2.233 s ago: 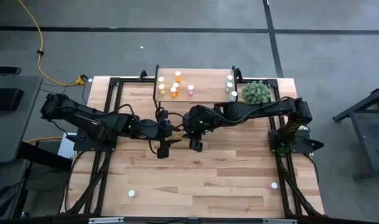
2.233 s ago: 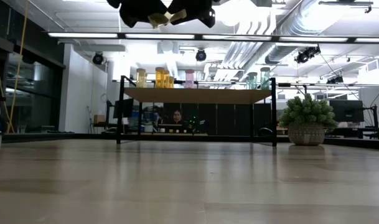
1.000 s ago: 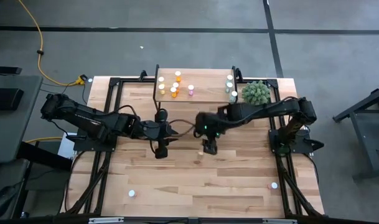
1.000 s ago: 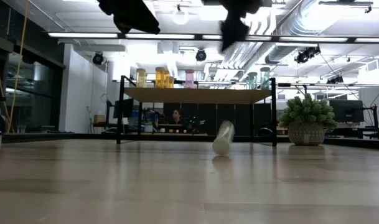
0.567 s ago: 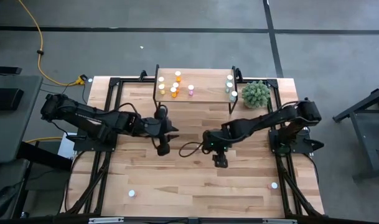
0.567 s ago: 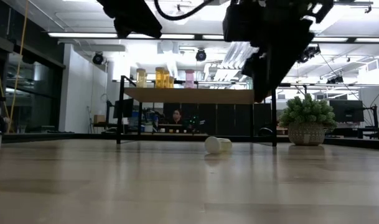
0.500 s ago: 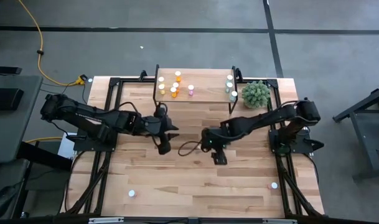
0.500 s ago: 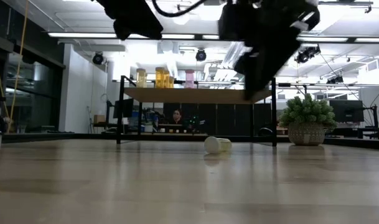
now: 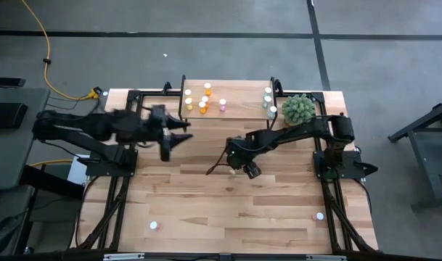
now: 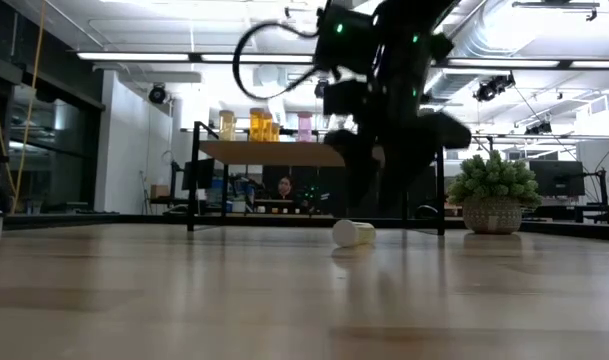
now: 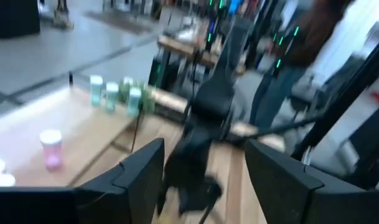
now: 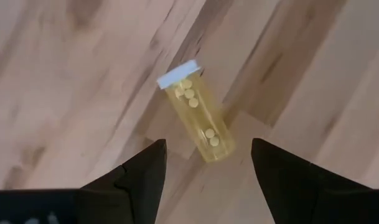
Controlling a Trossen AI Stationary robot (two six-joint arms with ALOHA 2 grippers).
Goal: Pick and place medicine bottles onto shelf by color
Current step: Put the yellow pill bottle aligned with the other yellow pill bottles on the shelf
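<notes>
Yellow bottle lies on its side mid-surface, near side of shelf. Right claw spread just above it, not touching. Left claw spread, empty, at left.

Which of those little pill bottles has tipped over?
The yellow bottle on the table under the right claw lies on its side; those on the shelf stand upright.

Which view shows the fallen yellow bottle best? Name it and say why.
The right wrist view: the yellow bottle lies on its side on the table, pills and white cap plain, between the open right gripper fingers. The low view shows it small; the high view hides it under the arm.
</notes>
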